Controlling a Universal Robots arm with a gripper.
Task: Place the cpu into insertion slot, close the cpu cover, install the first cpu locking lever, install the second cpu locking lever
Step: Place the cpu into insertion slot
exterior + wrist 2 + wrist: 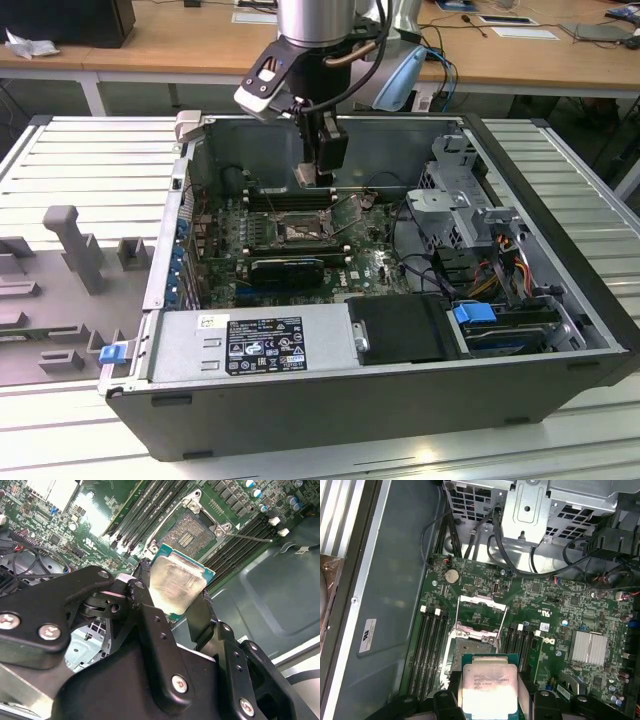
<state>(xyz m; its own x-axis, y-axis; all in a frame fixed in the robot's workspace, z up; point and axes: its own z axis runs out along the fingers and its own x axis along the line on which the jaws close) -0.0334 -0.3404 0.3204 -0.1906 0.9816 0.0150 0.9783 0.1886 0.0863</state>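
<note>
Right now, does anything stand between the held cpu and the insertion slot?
Nothing visible does. The gripper holds the cpu, the cpu cover stands swung open, and the insertion slot lies bare.

The air between the cpu, clamped in the pincer, and the insertion slot is free, and the cpu cover stands tilted up at the slot's edge toward the drive cage. Low memory slots flank the slot on both sides; black cables crowd the space before the cage.
</note>
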